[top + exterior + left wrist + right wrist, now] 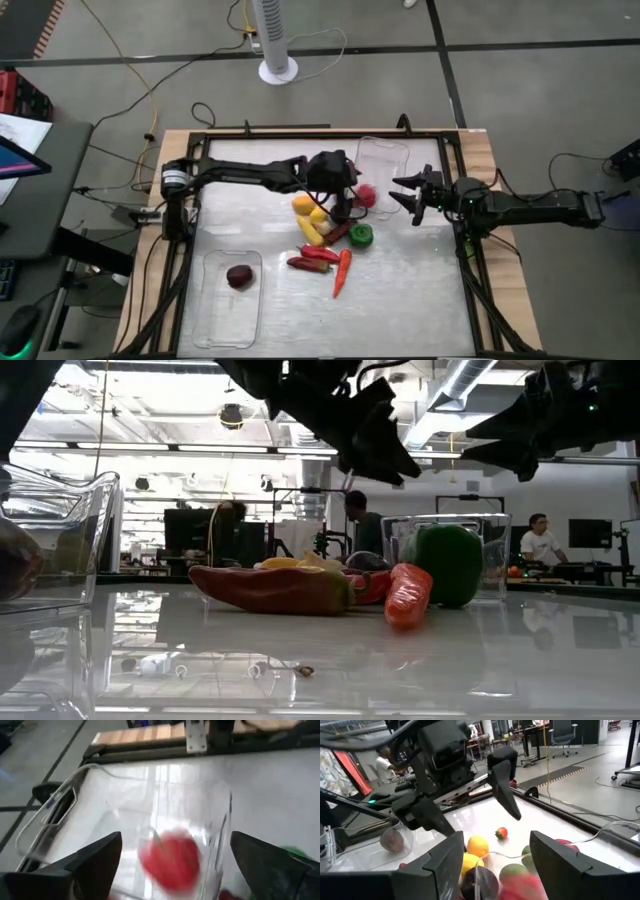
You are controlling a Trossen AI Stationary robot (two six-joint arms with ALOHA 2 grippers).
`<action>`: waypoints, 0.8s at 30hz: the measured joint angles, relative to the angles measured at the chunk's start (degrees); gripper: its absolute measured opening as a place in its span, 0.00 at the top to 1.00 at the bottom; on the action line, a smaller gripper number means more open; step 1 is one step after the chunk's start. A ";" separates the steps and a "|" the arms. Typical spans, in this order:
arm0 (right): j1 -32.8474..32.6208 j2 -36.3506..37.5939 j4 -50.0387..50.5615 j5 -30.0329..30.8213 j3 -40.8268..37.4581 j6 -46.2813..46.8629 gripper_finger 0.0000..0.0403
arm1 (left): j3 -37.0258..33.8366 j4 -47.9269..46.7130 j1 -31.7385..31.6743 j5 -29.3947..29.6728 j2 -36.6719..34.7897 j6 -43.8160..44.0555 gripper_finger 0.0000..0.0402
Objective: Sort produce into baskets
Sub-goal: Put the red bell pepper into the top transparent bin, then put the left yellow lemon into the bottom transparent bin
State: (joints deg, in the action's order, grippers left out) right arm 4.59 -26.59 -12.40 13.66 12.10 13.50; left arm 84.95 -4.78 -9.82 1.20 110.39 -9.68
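A blurred red piece of produce (169, 861) is in mid-air at the near rim of the far clear basket (385, 145), its wall (220, 820) just behind it. My left gripper (352, 198) stands open above it, fingers wide on either side and apart from it. Close beside the basket's right side, my right gripper (400, 192) waits open and holds nothing. The rest of the produce lies in a heap mid-table: yellow pieces (312, 218), red peppers (312, 258), an orange carrot (342, 272) and a green piece (360, 235). The near-left basket (215, 325) holds a dark purple piece (240, 277).
The left arm (250, 175) reaches across the table's far half. A black frame rail (300, 135) runs around the table. In the low view the red pepper (275, 588), carrot (408, 595) and green piece (447, 565) lie in a row. Bare tabletop (400, 300) lies near right.
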 joint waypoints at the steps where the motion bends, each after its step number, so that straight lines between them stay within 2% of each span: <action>1: -0.20 0.00 0.00 0.05 0.00 0.00 0.37 | 0.68 -1.14 0.02 0.56 -0.03 -0.64 0.09; 10: -1.67 0.02 -0.41 1.65 0.00 0.02 0.37 | 0.52 -12.72 0.00 3.96 -5.99 -2.54 0.12; 16: -1.95 0.00 -0.24 1.68 0.00 -0.02 0.37 | -2.69 -16.84 -0.31 4.08 -6.71 -2.02 0.17; 24: -1.95 0.00 -0.02 1.65 0.00 0.00 0.37 | -4.61 -24.95 -0.31 4.05 -6.71 0.31 0.18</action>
State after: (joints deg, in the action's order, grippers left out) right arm 2.63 -26.59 -12.43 15.31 12.10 13.50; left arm 80.34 -29.73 -10.13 5.25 103.68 -9.37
